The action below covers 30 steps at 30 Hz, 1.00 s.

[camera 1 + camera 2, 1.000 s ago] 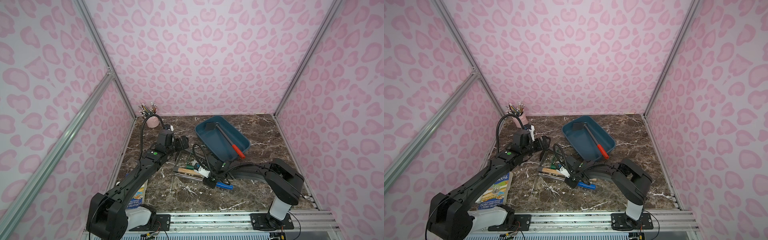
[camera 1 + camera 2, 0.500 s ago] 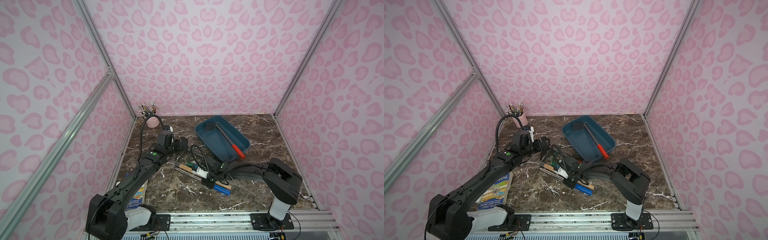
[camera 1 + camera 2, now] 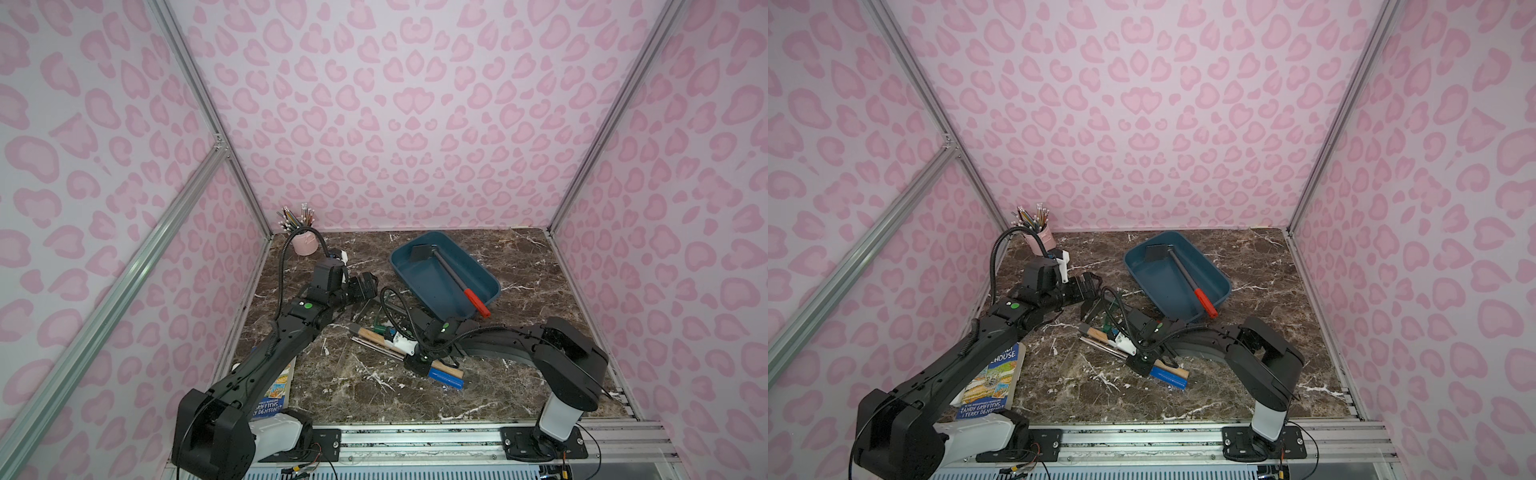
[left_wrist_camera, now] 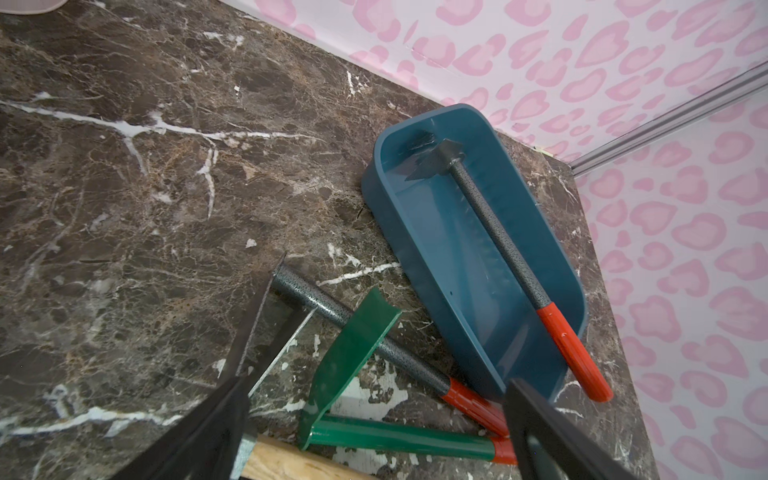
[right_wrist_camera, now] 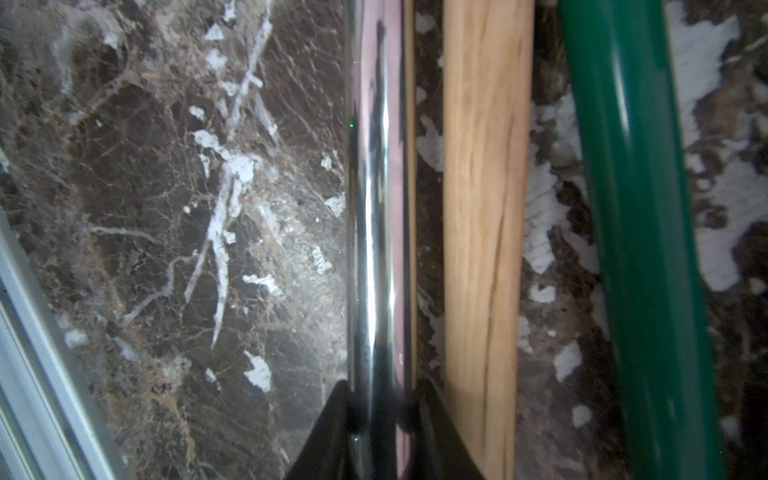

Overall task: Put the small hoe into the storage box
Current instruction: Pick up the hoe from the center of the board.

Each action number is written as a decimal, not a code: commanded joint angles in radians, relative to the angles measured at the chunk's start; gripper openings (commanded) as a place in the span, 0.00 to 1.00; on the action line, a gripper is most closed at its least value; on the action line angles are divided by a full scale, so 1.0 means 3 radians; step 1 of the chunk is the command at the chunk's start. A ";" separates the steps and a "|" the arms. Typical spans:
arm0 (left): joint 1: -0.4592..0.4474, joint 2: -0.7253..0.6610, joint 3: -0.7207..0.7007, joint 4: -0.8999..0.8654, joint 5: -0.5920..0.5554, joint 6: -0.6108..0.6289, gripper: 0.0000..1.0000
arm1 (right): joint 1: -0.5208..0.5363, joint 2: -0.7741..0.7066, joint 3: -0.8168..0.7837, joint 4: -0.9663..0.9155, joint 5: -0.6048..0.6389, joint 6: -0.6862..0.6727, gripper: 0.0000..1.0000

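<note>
The small hoe (image 3: 449, 270) (image 3: 1181, 274) (image 4: 498, 241) lies slantwise in the dark blue storage box (image 3: 428, 286) (image 4: 436, 249). Its dark blade is at the far end and its red grip sticks out over the near rim. My left gripper (image 3: 365, 308) (image 4: 378, 378) hangs open above loose tools beside the box, holding nothing. My right gripper (image 3: 411, 359) (image 5: 380, 390) is low on the table, shut on the shiny shaft (image 5: 374, 208) of a chrome tool with a blue handle (image 3: 446, 376).
A dark-shafted tool with a red grip (image 4: 357, 328) lies against the box, beside a green trowel (image 4: 353, 353) and a wooden-handled hammer (image 5: 482, 208). A pink pencil cup (image 3: 305, 243) stands at the back left. A book (image 3: 992, 382) lies under the left arm.
My right gripper's jaws have closed on the chrome shaft, and the tools by it have shifted slightly towards the front. The left arm has barely moved.
</note>
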 commanded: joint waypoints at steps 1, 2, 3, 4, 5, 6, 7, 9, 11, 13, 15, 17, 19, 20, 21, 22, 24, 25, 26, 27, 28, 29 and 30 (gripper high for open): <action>0.0027 -0.0009 0.0093 0.0007 0.0088 0.0018 0.99 | 0.0004 -0.0039 0.0095 -0.0062 -0.0107 -0.0010 0.00; 0.0035 -0.0014 0.0110 -0.0004 0.0088 0.0024 0.99 | 0.0001 -0.0036 0.0120 -0.0086 -0.0108 -0.0004 0.00; 0.0044 -0.0020 0.0127 -0.0019 0.0090 0.0029 0.99 | 0.0003 -0.0043 0.0148 -0.0118 -0.0116 0.0004 0.00; 0.0050 -0.0029 0.0134 -0.0025 0.0088 0.0034 0.99 | 0.0002 -0.0048 0.0173 -0.0146 -0.0121 0.0012 0.00; 0.0057 -0.0034 0.0143 -0.0028 0.0093 0.0036 0.99 | 0.0002 -0.0058 0.0189 -0.0169 -0.0126 0.0016 0.00; 0.0066 -0.0041 0.0139 -0.0034 0.0102 0.0036 0.99 | 0.0004 -0.0071 0.0210 -0.0187 -0.0134 0.0026 0.00; 0.0066 -0.0046 0.0143 -0.0035 0.0112 0.0031 0.99 | 0.0000 -0.0083 0.0228 -0.0206 -0.0141 0.0031 0.00; 0.0076 -0.0060 0.0134 -0.0033 0.0116 0.0024 0.99 | 0.0002 -0.0103 0.0269 -0.0240 -0.0139 0.0042 0.00; 0.0087 -0.0066 0.0135 -0.0034 0.0119 0.0021 0.99 | 0.0001 -0.0119 0.0314 -0.0290 -0.0128 0.0052 0.00; 0.0093 -0.0073 0.0132 -0.0034 0.0144 0.0020 0.99 | 0.0004 -0.0123 0.0363 -0.0333 -0.0112 0.0067 0.00; 0.0097 -0.0073 0.0147 -0.0035 0.0152 0.0021 0.99 | -0.0004 -0.0131 0.0402 -0.0360 -0.0107 0.0083 0.00; 0.0109 -0.0066 0.0153 -0.0035 0.0163 0.0024 0.99 | -0.0017 -0.0134 0.0450 -0.0394 -0.0093 0.0108 0.00; 0.0118 -0.0057 0.0166 -0.0032 0.0177 0.0024 0.99 | -0.0032 -0.0137 0.0481 -0.0417 -0.0095 0.0128 0.00; 0.0123 -0.0053 0.0167 -0.0035 0.0191 0.0024 0.99 | -0.0037 -0.0146 0.0497 -0.0432 -0.0102 0.0134 0.00; 0.0129 -0.0052 0.0172 -0.0034 0.0197 0.0025 0.99 | -0.0044 -0.0151 0.0505 -0.0438 -0.0107 0.0143 0.00; 0.0140 -0.0044 0.0173 -0.0031 0.0210 0.0024 0.99 | -0.0053 -0.0167 0.0515 -0.0443 -0.0116 0.0154 0.00; 0.0148 -0.0041 0.0183 -0.0032 0.0226 0.0024 0.99 | -0.0080 -0.0194 0.0534 -0.0457 -0.0145 0.0169 0.00; 0.0153 -0.0036 0.0189 -0.0030 0.0233 0.0024 0.99 | -0.0087 -0.0210 0.0539 -0.0461 -0.0160 0.0170 0.00; 0.0162 -0.0033 0.0187 -0.0027 0.0239 0.0021 0.99 | -0.0091 -0.0228 0.0547 -0.0468 -0.0169 0.0170 0.00; 0.0164 -0.0031 0.0191 -0.0023 0.0248 0.0019 0.99 | -0.0096 -0.0244 0.0549 -0.0473 -0.0167 0.0175 0.00; 0.0167 -0.0027 0.0194 -0.0025 0.0249 0.0021 0.99 | -0.0103 -0.0260 0.0564 -0.0482 -0.0181 0.0175 0.00; 0.0163 -0.0021 0.0198 -0.0025 0.0250 0.0017 0.99 | -0.0116 -0.0280 0.0573 -0.0485 -0.0197 0.0175 0.00; 0.0165 -0.0015 0.0207 -0.0025 0.0257 0.0015 0.99 | -0.0124 -0.0292 0.0583 -0.0492 -0.0209 0.0179 0.00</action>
